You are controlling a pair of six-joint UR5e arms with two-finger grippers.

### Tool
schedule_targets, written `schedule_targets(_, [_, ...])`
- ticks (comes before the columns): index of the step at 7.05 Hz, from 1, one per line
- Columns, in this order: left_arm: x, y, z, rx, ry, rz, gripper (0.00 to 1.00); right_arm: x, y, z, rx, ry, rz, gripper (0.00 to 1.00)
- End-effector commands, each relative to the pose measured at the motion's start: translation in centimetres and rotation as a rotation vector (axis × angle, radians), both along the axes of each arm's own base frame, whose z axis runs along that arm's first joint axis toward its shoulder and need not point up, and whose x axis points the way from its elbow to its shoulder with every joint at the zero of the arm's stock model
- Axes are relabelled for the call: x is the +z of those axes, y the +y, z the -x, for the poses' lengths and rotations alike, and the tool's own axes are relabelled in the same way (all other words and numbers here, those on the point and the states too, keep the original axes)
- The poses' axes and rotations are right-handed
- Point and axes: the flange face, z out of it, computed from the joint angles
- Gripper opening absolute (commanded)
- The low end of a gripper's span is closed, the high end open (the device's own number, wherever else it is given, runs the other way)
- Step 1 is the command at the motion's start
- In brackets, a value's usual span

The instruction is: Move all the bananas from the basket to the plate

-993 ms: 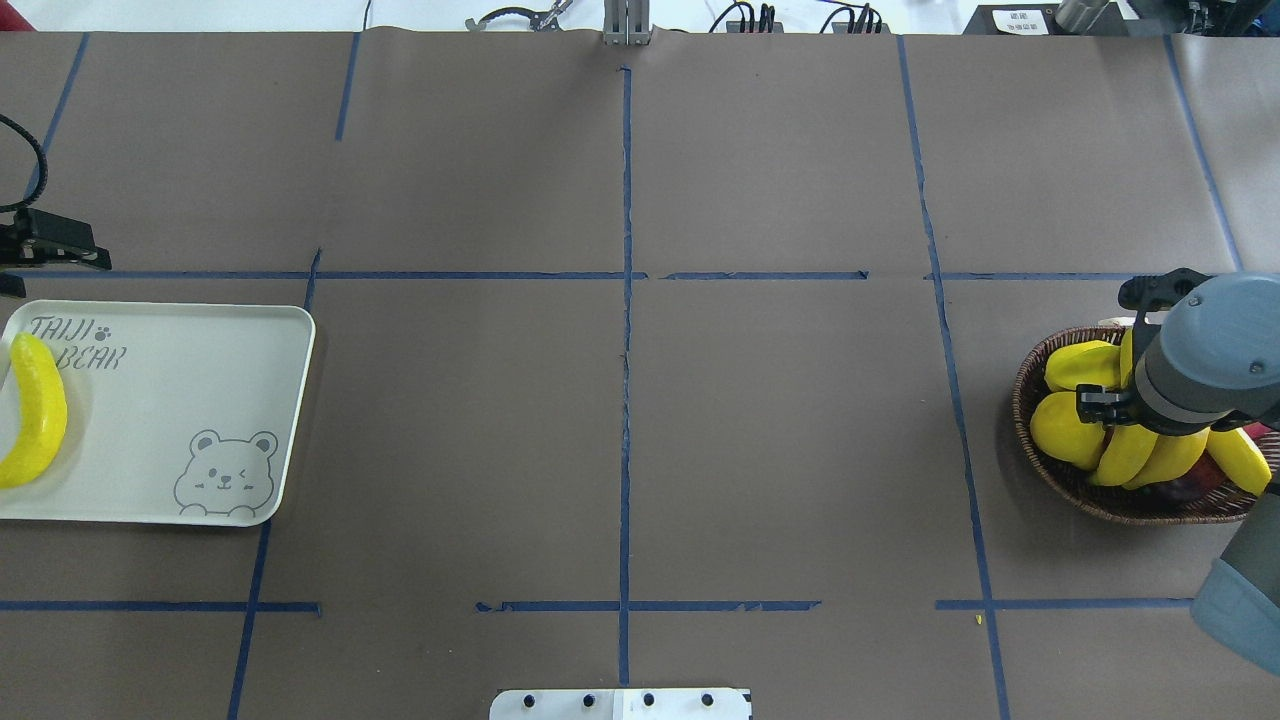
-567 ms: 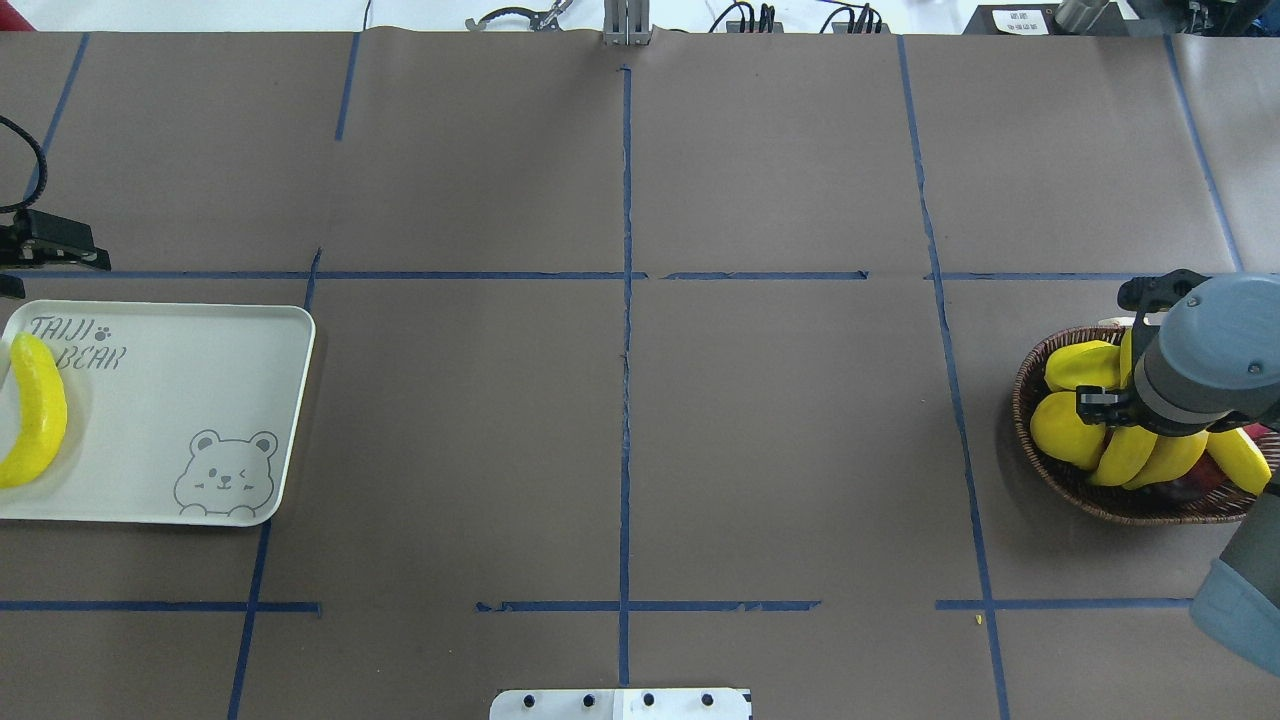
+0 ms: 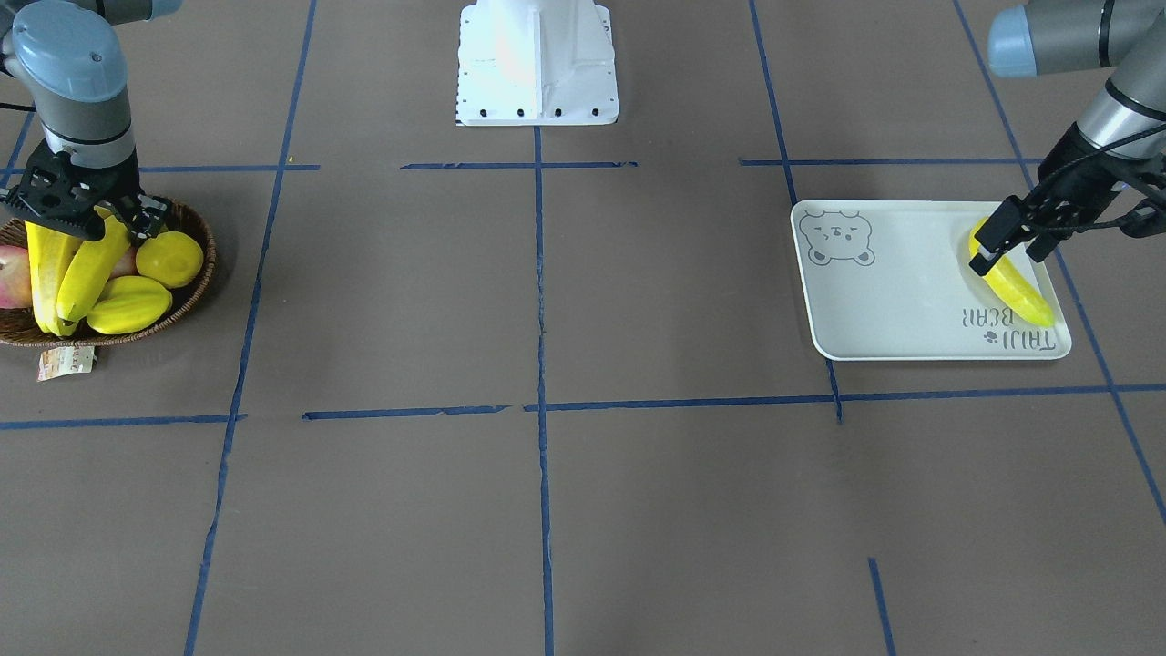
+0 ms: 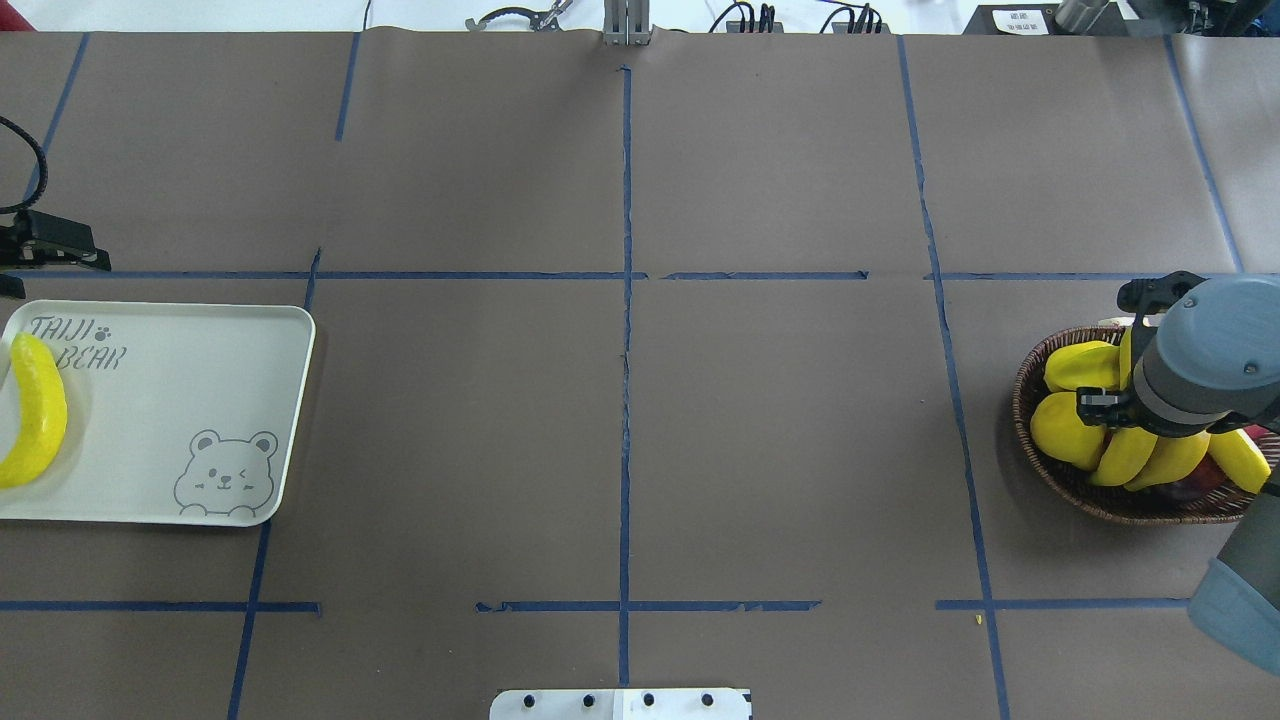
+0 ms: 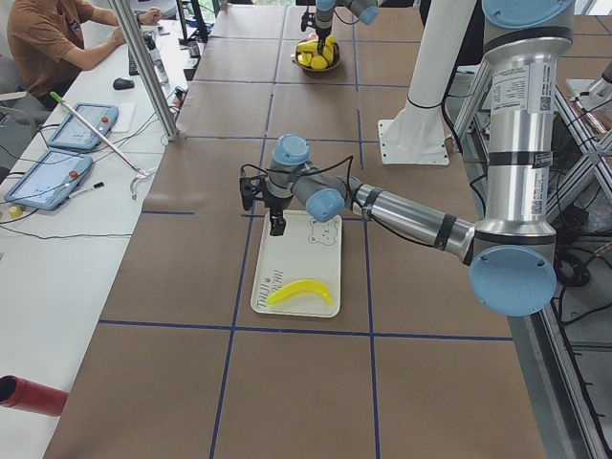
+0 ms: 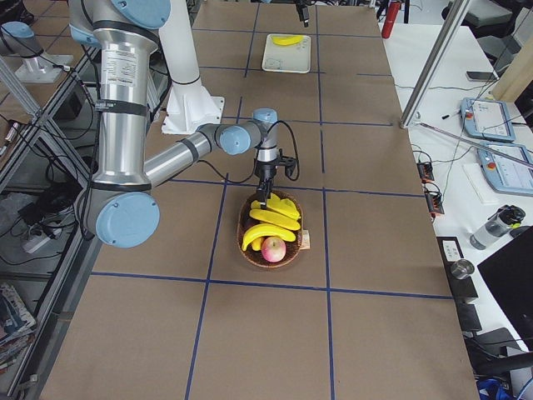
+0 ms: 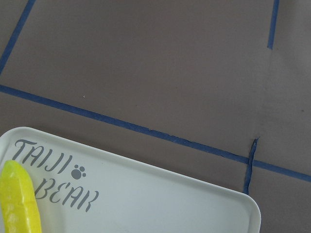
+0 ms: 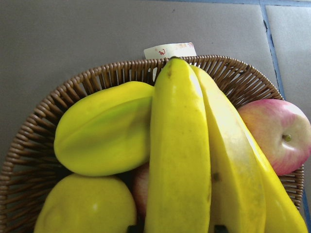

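Three yellow bananas (image 4: 1125,455) lie in the wicker basket (image 4: 1040,470) at the table's right end. My right gripper (image 3: 91,223) is down on them. In the right wrist view its dark fingertips (image 8: 219,228) show on both sides of the middle banana (image 8: 180,155), and it is still part open. One more banana (image 4: 40,410) lies on the white bear plate (image 4: 180,400) at the left end. My left gripper (image 3: 1002,246) hovers well above the plate, open and empty.
The basket also holds a ridged starfruit (image 8: 102,145), a lemon (image 8: 82,204) and a pink apple (image 8: 277,136). A paper tag (image 3: 66,363) lies by the basket. Blue tape lines cross the brown table (image 4: 620,400). The robot base (image 3: 537,64) stands at mid table.
My right wrist has stayed in place over the basket. The left arm, the plate and its banana have not moved.
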Motion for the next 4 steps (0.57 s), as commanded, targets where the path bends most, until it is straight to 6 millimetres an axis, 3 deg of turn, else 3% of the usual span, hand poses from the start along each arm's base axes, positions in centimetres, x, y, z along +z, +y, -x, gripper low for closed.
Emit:
schedule_targets(1, [0.1, 0.0, 0.0, 0.000, -0.001, 0.002, 1.00, -0.1, 0.0, 0.2, -0.003, -0.008, 0.006, 0.23])
schedule_targets(2, [0.0, 0.0, 0.0, 0.000, -0.001, 0.001, 1.00, -0.5, 0.0, 0.1, -0.003, -0.019, 0.009, 0.11])
schedule_targets(4, [0.3, -0.2, -0.1, -0.001, -0.002, 0.006, 1.00, -1.5, -0.2, -1.6, 0.004, -0.006, 0.031, 0.04])
